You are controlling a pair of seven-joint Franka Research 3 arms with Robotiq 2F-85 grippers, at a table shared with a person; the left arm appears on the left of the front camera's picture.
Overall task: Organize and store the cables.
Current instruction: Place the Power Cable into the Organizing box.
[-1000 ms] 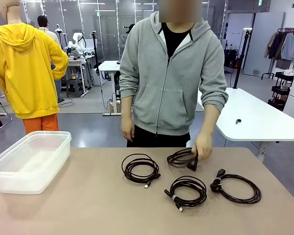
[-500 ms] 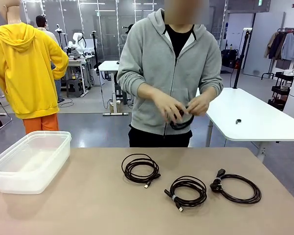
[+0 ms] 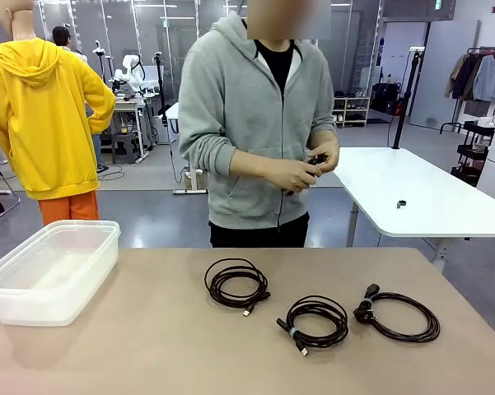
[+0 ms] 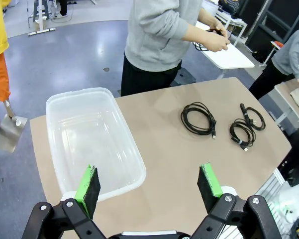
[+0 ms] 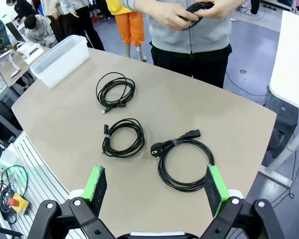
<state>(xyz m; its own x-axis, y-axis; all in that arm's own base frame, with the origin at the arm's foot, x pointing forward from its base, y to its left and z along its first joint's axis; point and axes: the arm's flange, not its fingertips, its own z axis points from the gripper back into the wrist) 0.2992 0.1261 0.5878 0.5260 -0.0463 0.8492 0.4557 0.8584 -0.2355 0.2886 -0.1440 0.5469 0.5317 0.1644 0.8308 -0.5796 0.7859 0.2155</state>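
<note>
1. My left claw point(image 4: 149, 181) and my right claw point(image 5: 155, 185) are hanging above the surface point(image 3: 148, 354). Each is standing with its jaws fully apart and is gripping nothing.
2. Nearest to me, the middle coil point(image 3: 315, 321) and the plug-ended coil point(image 3: 399, 315) are lying flat, just beside each other, on the right half of the surface. The round coil point(image 3: 236, 284) is lying a little farther off, near the centre.
3. The cables point(image 5: 123, 138) are looking light, limp and somewhat slick. By my judgement, a coil lifted by one strand is likely to sag or unwind. I am judging the best hold to be across the whole bundle at a coil's edge, where the loops are running together, and for the middle coil beside what looks like a tie.
4. The clear bin point(image 3: 33, 304) is sitting empty at the left end, well apart from every coil.
5. Farthest off, the person's hands point(image 3: 292, 174) are holding a fourth coil point(image 5: 199, 7) at waist height, off the surface.
6. The right wrist view is showing both plug ends of the plug-ended coil from above, where the front view is flattening them. The left wrist view is looking down into the bin's bare inside, which the front view is giving only through its wall.
</note>
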